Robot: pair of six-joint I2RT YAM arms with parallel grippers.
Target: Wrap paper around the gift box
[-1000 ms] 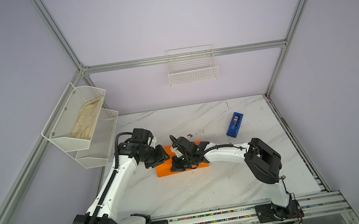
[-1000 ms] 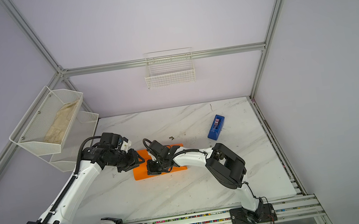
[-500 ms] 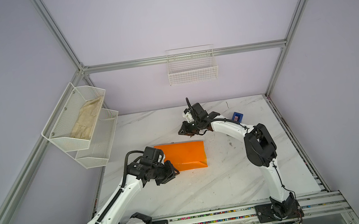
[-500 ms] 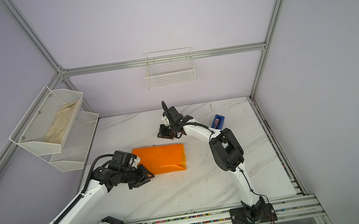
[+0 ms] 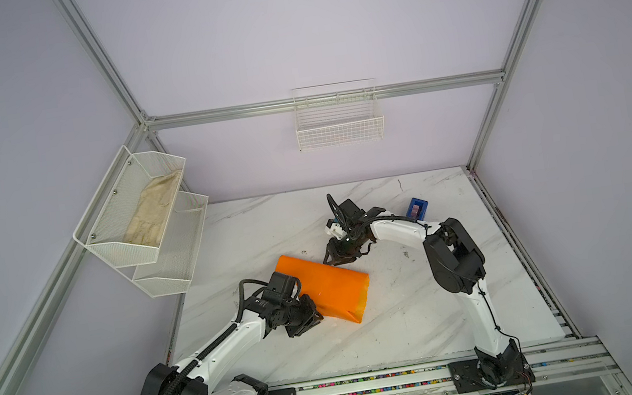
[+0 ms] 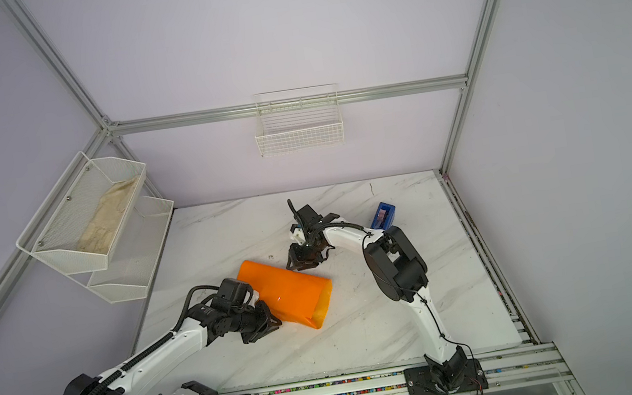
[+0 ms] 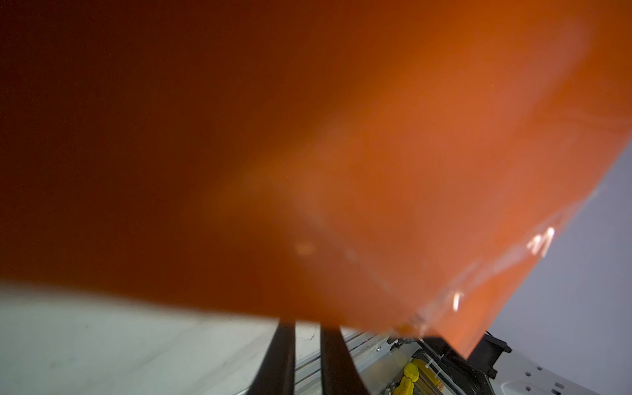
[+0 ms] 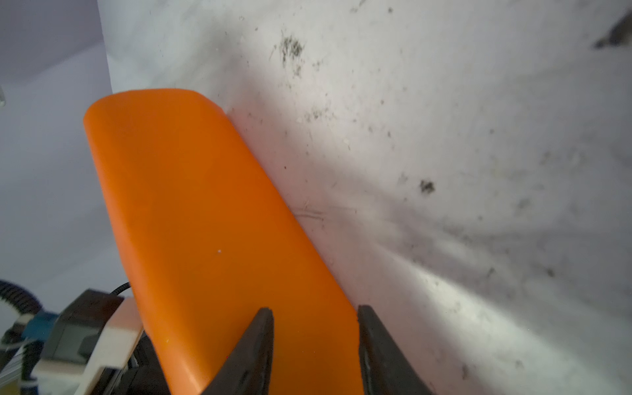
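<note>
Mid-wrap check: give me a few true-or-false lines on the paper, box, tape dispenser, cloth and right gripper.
1. The paper lies flat and unfolded. False: it is folded over into a rounded sleeve.
2. The gift box sits in plain sight. False: no view shows it.
3. The jaws of the right gripper stand apart. True.
4. The blue tape dispenser stands on the table. True.
5. The beige cloth lies on the table. False: it is in a wall basket.

We see the paper (image 5: 324, 285) as a smooth orange sheet folded over into a rounded, flattish tube. It lies diagonally on the white marble table (image 5: 407, 320), its front end open. The gift box is hidden, probably inside the wrap.
</note>
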